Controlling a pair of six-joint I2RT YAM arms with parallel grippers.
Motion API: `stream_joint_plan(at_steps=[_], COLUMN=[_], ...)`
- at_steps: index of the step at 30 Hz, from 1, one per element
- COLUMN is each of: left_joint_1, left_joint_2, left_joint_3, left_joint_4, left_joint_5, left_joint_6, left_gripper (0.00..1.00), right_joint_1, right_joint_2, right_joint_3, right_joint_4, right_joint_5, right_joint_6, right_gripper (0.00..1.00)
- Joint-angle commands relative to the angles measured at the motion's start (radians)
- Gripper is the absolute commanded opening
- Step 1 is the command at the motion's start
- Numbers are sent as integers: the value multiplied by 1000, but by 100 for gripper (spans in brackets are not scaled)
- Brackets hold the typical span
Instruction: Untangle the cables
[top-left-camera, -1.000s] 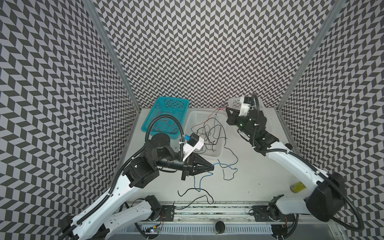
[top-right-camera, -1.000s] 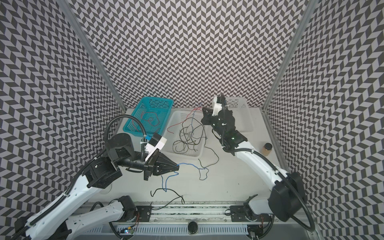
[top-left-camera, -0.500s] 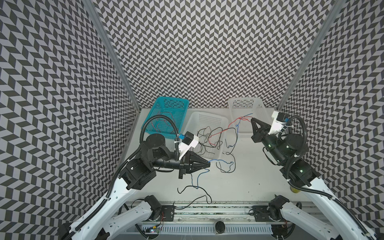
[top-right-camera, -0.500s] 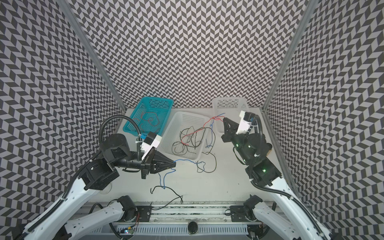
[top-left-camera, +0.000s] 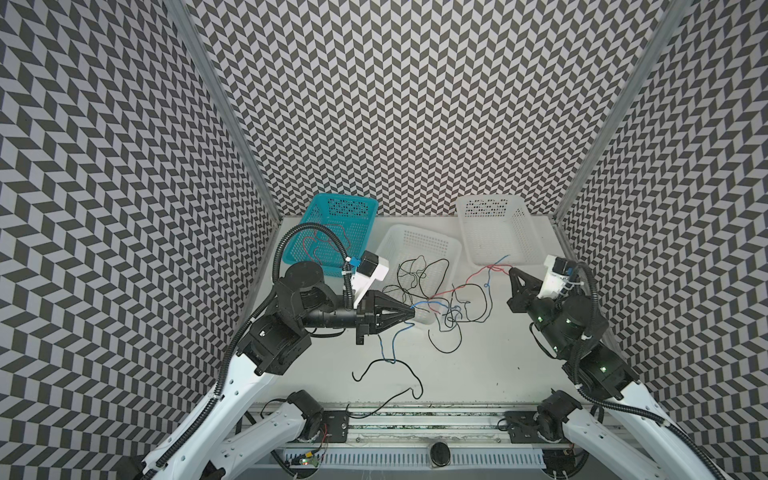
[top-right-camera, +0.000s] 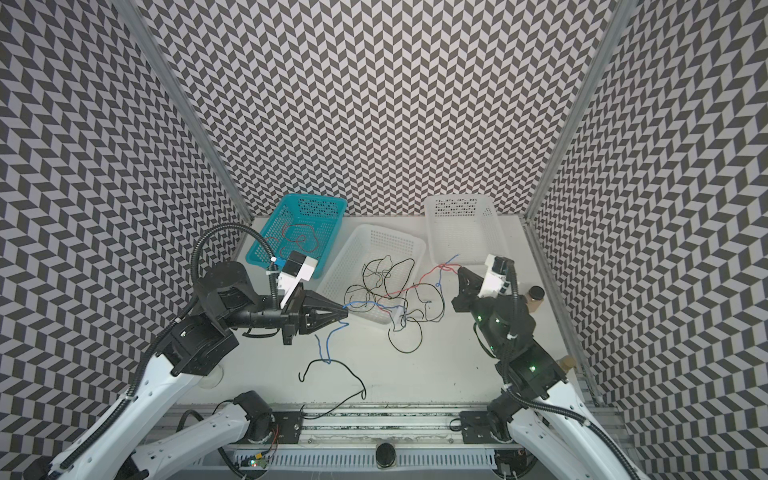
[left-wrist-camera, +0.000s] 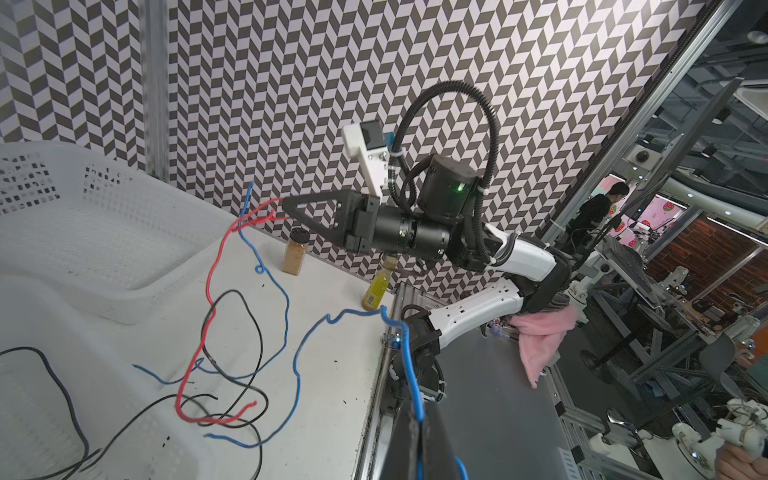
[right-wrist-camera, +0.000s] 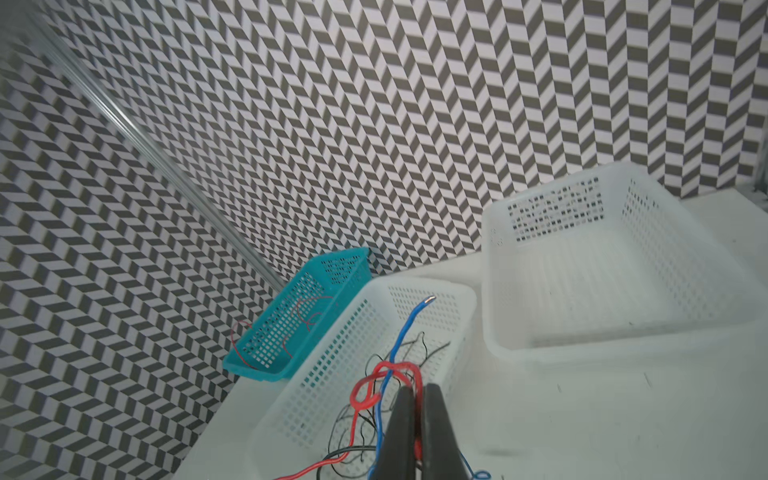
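The left pincer (top-left-camera: 410, 310) is pressed shut on a blue cable (left-wrist-camera: 409, 365). The right pincer (top-left-camera: 511, 271) pinches a red cable (left-wrist-camera: 208, 286) (a blue strand (right-wrist-camera: 399, 332) twists round it there). Between them the tangle (top-left-camera: 451, 316) spills over the middle white basket's (top-left-camera: 419, 241) near corner onto the counter (top-left-camera: 478, 374), strung roughly pincer to pincer, and the left looks nearer.

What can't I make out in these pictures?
Cables, top views: too thin to tell which lies over which.
Right gripper, right wrist view: shut on the red cable; its fingers hide whether a blue cable is pinched too.
Teal basket, top views: the left arm's hose covers part of its floor.
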Motion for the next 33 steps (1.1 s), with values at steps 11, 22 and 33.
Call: stream_joint_plan(at_steps=[11, 22, 33], left_joint_1=[5, 5, -20], left_joint_2=[18, 223, 457], left_joint_3=[89, 315, 507], left_joint_4=[80, 102, 149], left_joint_5=[-32, -90, -147], left_joint_6=[-29, -65, -135], left_gripper=[0, 0, 0], right_joint_1=[-3, -3, -3], right_joint_2=[-151, -339, -159], right_joint_3=[-103, -80, 18], right_joint_4=[-165, -454, -615], right_joint_5=[234, 267, 5], right_joint_6=[126, 235, 101], right_gripper=[0, 0, 8])
